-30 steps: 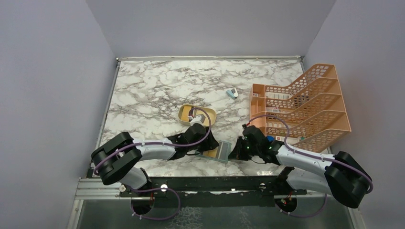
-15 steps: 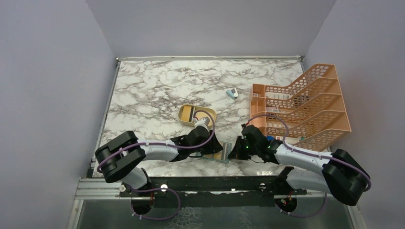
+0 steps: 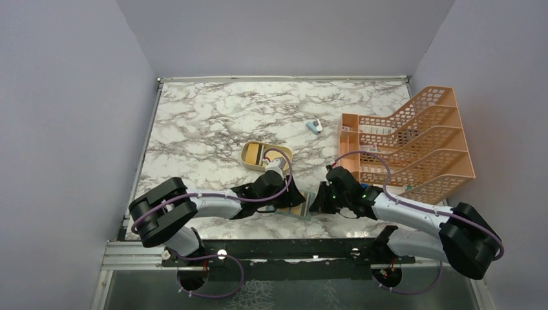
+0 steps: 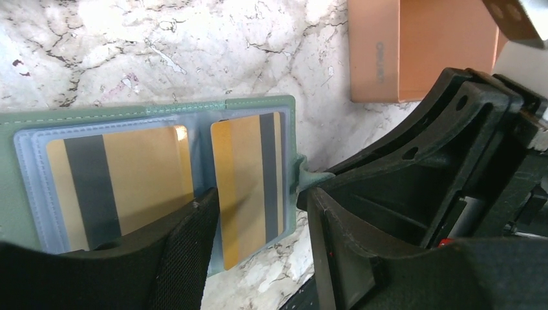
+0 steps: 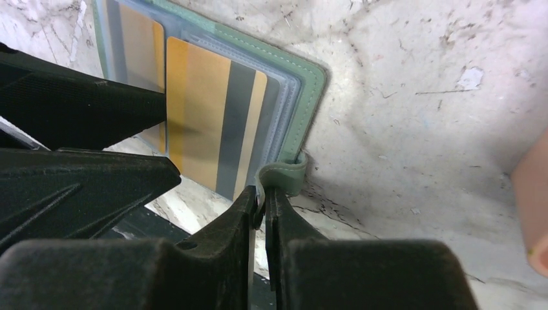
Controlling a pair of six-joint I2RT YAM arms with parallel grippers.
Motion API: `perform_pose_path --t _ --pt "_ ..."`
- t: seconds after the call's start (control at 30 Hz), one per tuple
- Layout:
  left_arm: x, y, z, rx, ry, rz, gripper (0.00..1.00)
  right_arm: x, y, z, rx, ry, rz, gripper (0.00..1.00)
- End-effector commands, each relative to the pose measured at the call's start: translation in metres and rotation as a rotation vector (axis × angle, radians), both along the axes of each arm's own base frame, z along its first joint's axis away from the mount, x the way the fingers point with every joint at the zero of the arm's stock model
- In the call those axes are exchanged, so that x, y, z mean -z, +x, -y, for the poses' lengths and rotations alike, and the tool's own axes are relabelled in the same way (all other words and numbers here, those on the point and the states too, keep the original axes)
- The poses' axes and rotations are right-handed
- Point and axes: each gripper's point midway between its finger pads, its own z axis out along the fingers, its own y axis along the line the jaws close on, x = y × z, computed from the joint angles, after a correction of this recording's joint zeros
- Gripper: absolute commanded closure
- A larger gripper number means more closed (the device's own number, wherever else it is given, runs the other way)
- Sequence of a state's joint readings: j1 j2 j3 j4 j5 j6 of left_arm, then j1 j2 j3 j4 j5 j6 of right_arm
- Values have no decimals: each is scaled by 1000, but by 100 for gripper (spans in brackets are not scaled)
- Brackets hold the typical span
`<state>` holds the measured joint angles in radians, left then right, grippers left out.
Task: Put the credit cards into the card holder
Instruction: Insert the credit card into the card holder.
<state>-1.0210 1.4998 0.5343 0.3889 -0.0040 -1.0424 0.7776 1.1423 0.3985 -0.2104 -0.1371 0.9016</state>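
While my right end effector (image 5: 260, 197) pinches the tab (image 5: 284, 175) of the card holder (image 5: 304, 103), my half-open left end effector (image 4: 262, 206) should press the credit card (image 4: 249, 168) between its fingertips squarely home.

Seen from above, both arms lie low and bend inward from their bases at the bottom of the frame, so the pincers nearly meet at lower centre. The left arm (image 3: 207, 205) stretches rightward with its wrist tipped down. The left pincer (image 3: 298, 203) has its jaws parted, with one finger (image 4: 187, 252) at lower left of its wrist view and the other at lower right. The right arm (image 3: 413, 216) stretches leftward. The right pincer (image 3: 315, 205) is pinched tight on the small loop of the card holder (image 5: 284, 173).
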Motion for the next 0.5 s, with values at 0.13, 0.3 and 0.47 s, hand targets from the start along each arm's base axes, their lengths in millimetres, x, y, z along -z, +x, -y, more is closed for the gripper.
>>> perform_pose_path --t 0.13,0.3,0.47 --pt "-18 6 -17 -34 50 66 44 -27 10 21 57 -95 70 70" --pt "-25 17 -48 -100 173 110 45 -35 11 27 74 -111 86 63" --pt "-23 25 -81 -140 278 99 44 -35 15 25 65 -128 88 60"
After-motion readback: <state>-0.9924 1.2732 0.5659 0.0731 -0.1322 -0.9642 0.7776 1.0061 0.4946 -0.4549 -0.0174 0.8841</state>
